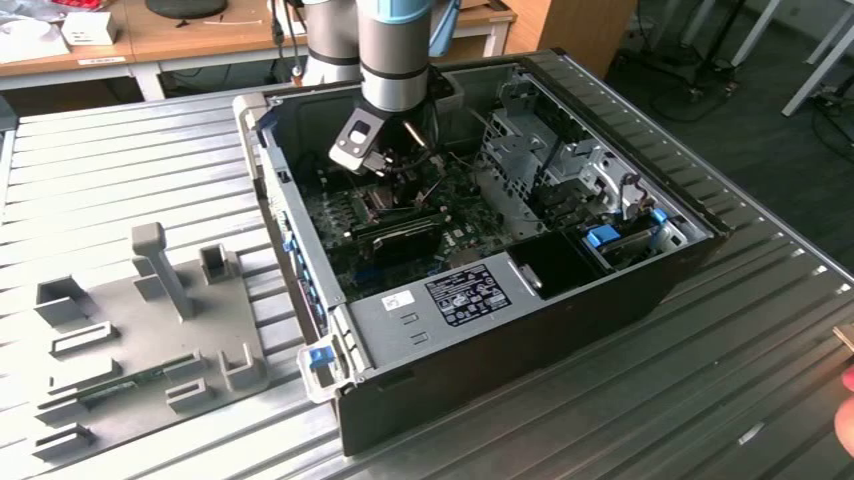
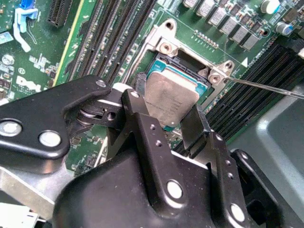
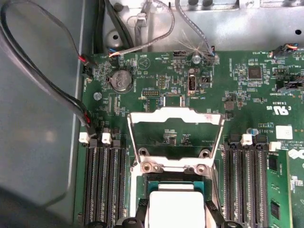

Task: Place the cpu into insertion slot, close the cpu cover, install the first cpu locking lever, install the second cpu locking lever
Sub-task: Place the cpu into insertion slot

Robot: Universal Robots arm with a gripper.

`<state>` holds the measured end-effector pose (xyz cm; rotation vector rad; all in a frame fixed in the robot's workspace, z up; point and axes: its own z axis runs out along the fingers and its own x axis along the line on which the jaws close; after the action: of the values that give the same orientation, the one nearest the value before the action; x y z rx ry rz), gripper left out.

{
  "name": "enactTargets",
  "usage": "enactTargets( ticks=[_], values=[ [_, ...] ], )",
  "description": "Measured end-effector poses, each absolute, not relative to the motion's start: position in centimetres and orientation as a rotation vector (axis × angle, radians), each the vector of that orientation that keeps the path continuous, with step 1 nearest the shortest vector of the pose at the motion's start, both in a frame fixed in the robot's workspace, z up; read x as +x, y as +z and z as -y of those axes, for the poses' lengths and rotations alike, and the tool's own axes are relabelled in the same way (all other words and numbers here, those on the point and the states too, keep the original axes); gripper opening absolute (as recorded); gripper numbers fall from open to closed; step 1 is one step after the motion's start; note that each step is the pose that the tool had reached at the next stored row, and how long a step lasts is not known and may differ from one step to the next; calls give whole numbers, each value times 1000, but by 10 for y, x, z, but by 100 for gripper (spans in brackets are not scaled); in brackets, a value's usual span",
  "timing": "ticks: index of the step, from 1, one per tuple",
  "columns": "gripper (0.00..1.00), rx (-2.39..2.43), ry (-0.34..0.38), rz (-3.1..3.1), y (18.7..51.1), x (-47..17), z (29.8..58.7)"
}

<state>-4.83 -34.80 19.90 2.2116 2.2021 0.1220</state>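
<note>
Misalignment is the main hazard here; the gripper has its fingers clamped on two opposite edges of the cpu, which it holds directly over the insertion slot, low and, we judge, not yet seated flat. If the chip goes down tilted or turned off square to the slot, its corner could ride onto the metal rim and the contacts beneath could bend; a clamp that drags on release could also lift the chip back out. The cpu cover stands open just beyond the slot, and a locking lever juts out from one corner of the slot; either could foul the fingers, since both lie close. Long black memory slots flank the slot on the green board. The slot lies deep inside an open computer case resting on a ribbed metal table; a grey fixture tray sits well apart from the slot, and wooden desks stand farther off.
</note>
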Motion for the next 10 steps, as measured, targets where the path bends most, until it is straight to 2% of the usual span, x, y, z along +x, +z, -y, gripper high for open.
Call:
enactTargets(
  ticks=[10],
  values=[
    [54,2259,133,-2152,198,-48,348]
  ],
)
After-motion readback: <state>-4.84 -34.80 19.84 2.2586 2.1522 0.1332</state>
